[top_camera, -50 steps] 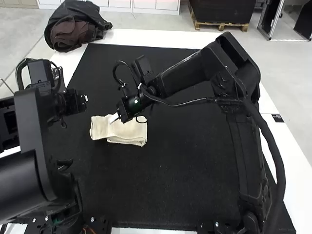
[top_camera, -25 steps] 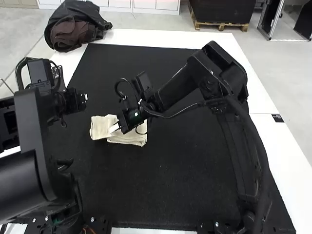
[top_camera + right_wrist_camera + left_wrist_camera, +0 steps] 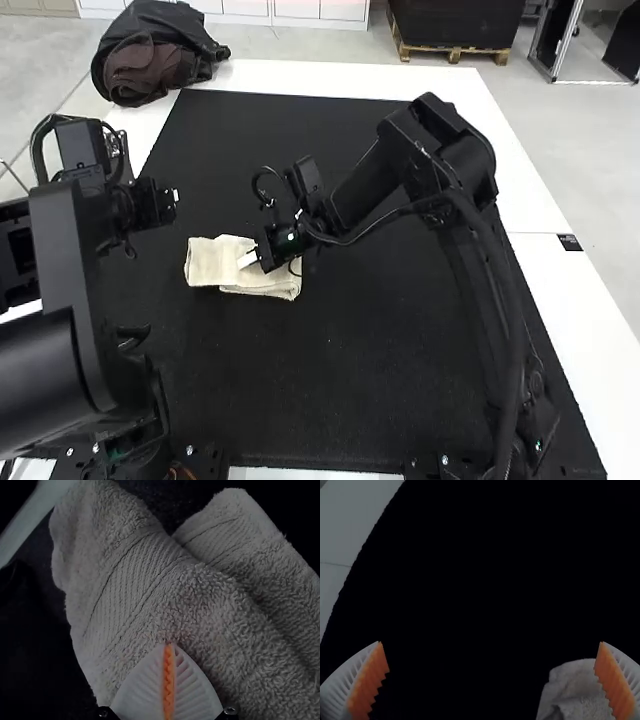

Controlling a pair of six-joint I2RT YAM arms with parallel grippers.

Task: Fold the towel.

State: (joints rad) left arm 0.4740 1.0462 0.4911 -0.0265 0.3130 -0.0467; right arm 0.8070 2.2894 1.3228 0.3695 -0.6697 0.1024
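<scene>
Cream towel [image 3: 209,262] lies lengthwise from left to right

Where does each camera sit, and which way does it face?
High view: fixed above and behind both black jointed arms, looking forward and down over the black mat and cream towel.
Left wrist view: on the left wrist, facing the mat and part of the towel; the white, orange-padded left end effector shows, open.
Right wrist view: on the right wrist, facing the towel closely; the matching right end effector shows, shut.
High and right wrist views share the towel.
</scene>
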